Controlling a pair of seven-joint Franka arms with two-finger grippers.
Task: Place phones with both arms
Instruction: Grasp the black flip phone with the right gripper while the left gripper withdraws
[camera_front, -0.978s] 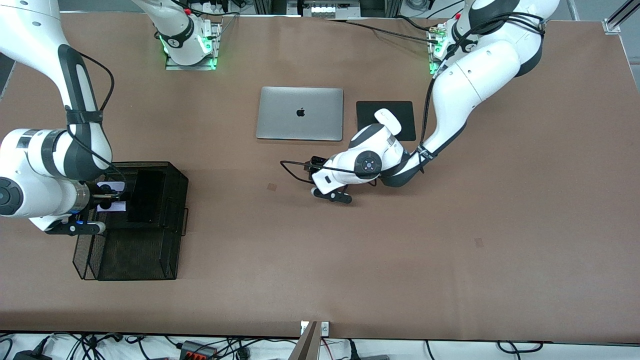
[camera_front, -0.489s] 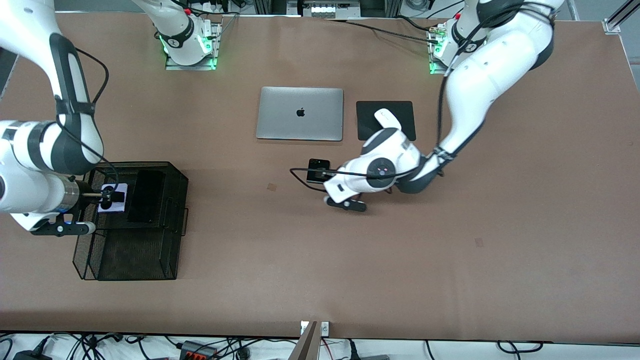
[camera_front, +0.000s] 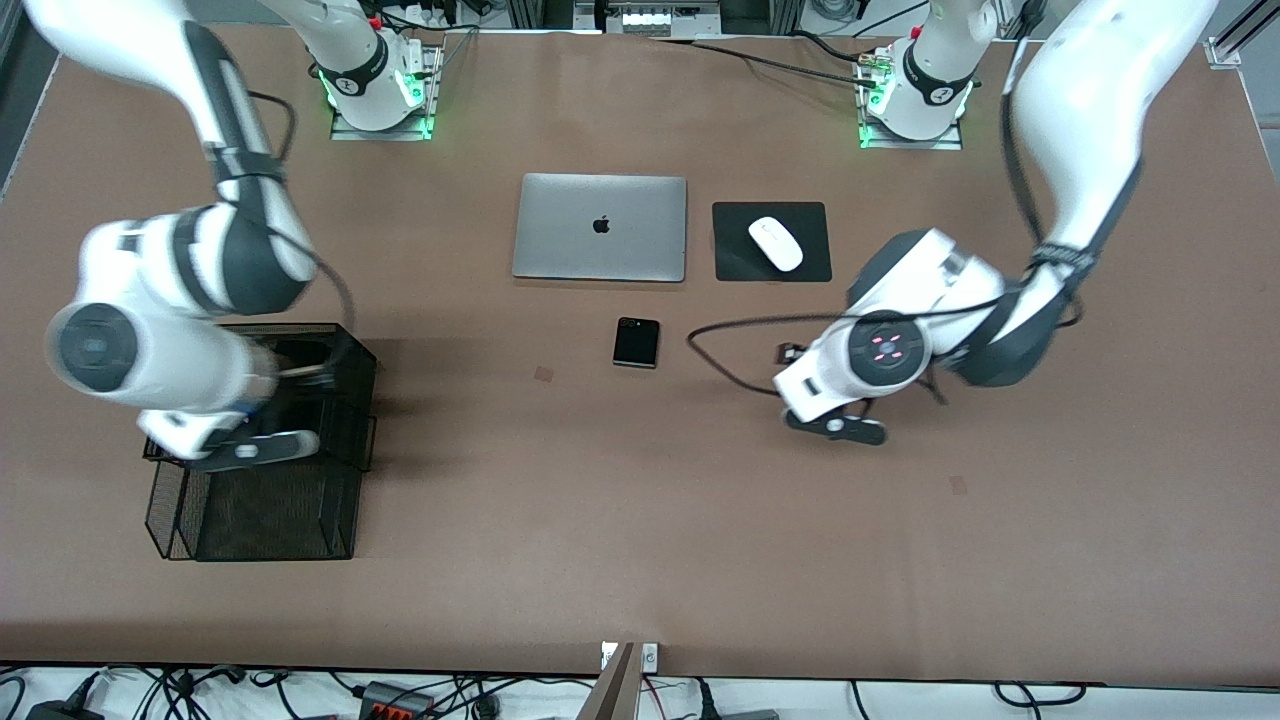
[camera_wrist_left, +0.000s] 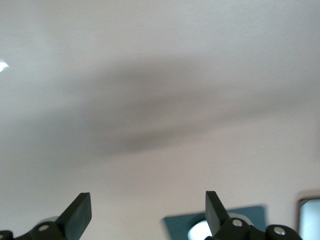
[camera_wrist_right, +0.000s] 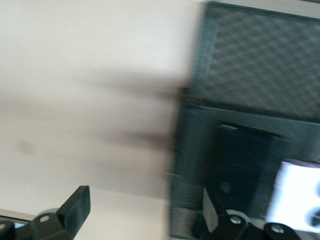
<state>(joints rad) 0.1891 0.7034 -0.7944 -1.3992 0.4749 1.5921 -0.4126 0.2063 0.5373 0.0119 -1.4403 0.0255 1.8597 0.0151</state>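
Observation:
A small black flip phone (camera_front: 636, 343) lies flat on the table, nearer the front camera than the laptop. My left gripper (camera_wrist_left: 147, 199) hangs open and empty over bare table, toward the left arm's end from that phone. The left arm's hand (camera_front: 835, 415) covers its fingers in the front view. My right gripper (camera_wrist_right: 145, 194) is open and empty above the edge of the black mesh tray (camera_wrist_right: 260, 65). In the tray lie a long black phone (camera_wrist_right: 245, 165) and a lavender-white phone (camera_wrist_right: 297, 192). The right arm hides most of both in the front view.
A closed silver laptop (camera_front: 600, 227) sits mid-table, with a white mouse (camera_front: 776, 243) on a black pad (camera_front: 735, 255) beside it. The mesh tray (camera_front: 250, 520) stands at the right arm's end. The left arm's black cable loops near the flip phone.
Both grippers opened. The left one left the flip phone on the table and drew off toward its own end. The right one released the lavender-white phone into the tray and rose.

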